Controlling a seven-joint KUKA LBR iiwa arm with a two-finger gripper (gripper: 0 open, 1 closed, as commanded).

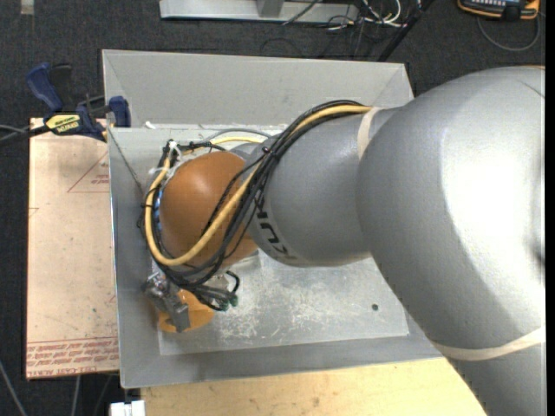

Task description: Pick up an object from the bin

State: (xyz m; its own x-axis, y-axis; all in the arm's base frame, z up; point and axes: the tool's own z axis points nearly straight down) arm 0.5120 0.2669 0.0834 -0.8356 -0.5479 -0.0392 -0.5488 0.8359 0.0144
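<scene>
Pick not done yet. Arm (329,198) reaches into the bin (303,306), with the jaws low in the view's lower-left corner, close to the floor. 1 small rounded orange thing (199,318) lies in that corner, partly under the jaws; touching or just apart, can't tell. Can't tell if the jaws are released or clenched either, since the wrist cables (195,251) cover them. Nothing is visibly lifted. My read on what's left: confirm the grip, then raise it clear of the bin.

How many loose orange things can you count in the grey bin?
1: an orange thing in the lower-left corner of the bin, beside the gripper. The arm covers much of the bin, so others may be hidden.
</scene>
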